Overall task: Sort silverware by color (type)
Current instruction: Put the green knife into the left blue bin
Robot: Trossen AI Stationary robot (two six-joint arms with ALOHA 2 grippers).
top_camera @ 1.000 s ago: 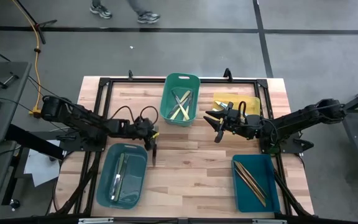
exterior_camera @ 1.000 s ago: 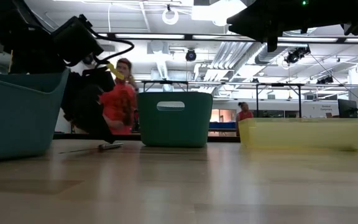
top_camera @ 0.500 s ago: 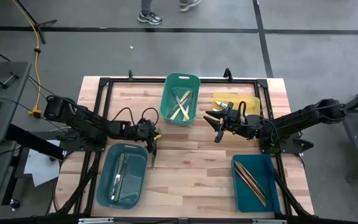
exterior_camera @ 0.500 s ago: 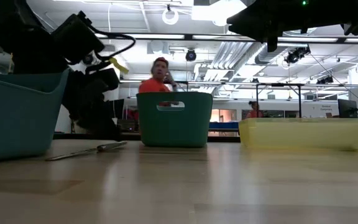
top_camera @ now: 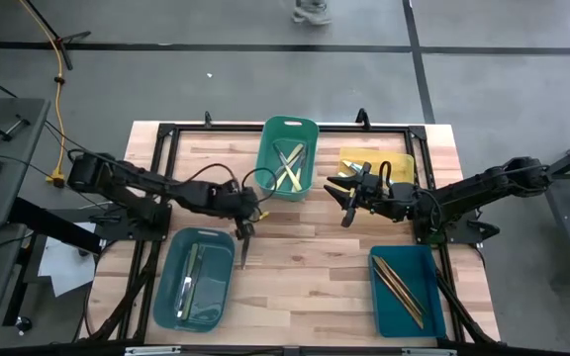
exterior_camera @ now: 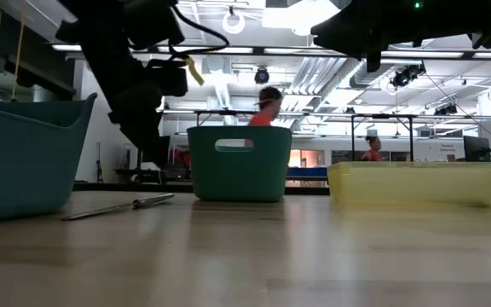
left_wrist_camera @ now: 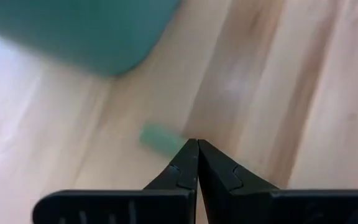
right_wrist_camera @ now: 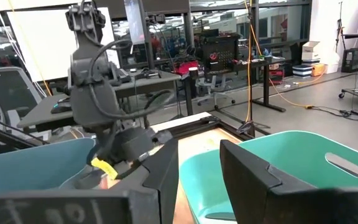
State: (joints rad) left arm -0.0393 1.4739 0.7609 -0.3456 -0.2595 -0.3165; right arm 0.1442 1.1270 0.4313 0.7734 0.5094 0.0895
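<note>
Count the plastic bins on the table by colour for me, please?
Green bin: 1
Yellow bin: 1
Light teal bin: 1
Dark teal bin: 1
Total: 4 bins

Handwritten digits show on the gripper in the right wrist view, and a wall sign with lettering shows in the low view.

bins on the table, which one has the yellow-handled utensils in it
The green bin at the table's far middle. Its utensils have pale yellow handles; the teal bin at near left holds greenish ones and the teal bin at near right holds dark brown ones.
</note>
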